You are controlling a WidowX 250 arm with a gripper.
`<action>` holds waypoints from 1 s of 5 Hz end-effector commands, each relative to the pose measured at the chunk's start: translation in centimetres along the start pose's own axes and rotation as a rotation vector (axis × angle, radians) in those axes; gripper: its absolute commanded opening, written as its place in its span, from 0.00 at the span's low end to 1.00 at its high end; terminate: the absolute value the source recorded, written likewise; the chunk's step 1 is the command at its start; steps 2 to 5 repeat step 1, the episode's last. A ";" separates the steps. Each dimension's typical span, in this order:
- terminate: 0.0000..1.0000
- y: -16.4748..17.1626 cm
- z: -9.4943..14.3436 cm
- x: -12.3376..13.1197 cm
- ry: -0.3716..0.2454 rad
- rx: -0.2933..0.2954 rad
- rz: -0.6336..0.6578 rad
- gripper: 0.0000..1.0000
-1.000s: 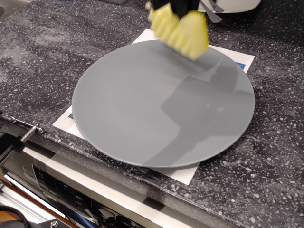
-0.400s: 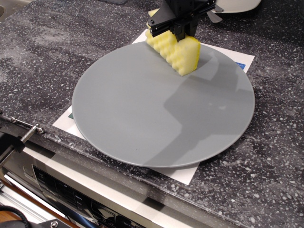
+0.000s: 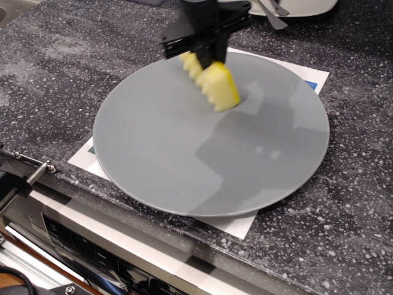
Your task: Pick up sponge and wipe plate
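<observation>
The grey round plate point(image 3: 184, 153) lies on a white paper sheet on the dark speckled counter. My black gripper point(image 3: 202, 52) comes in from the top and is shut on the yellow bumpy sponge point(image 3: 215, 86). The sponge hangs below the fingers and its lower edge is at the plate's surface in the upper middle of the plate. Whether it presses on the plate I cannot tell; the gripper is slightly blurred.
The white paper sheet point(image 3: 307, 77) sticks out from under the plate at its corners. A white object with a grey utensil point(image 3: 288, 7) stands at the back right. The counter's front edge point(image 3: 123, 209) runs along the bottom left, with an appliance panel below.
The gripper with the sponge has come down from above the plate's far rim and moved left and forward onto the plate.
</observation>
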State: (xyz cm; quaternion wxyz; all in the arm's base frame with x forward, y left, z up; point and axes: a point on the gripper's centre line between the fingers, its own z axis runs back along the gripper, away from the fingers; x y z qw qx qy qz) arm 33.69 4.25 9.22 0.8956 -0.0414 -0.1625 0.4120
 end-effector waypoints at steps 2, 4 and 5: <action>1.00 2.7 3.1 -0.7 0.076 -0.003 -0.097 0.00; 1.00 2.7 3.1 -0.7 0.076 -0.003 -0.097 0.00; 1.00 2.7 3.1 -0.7 0.076 -0.003 -0.097 0.00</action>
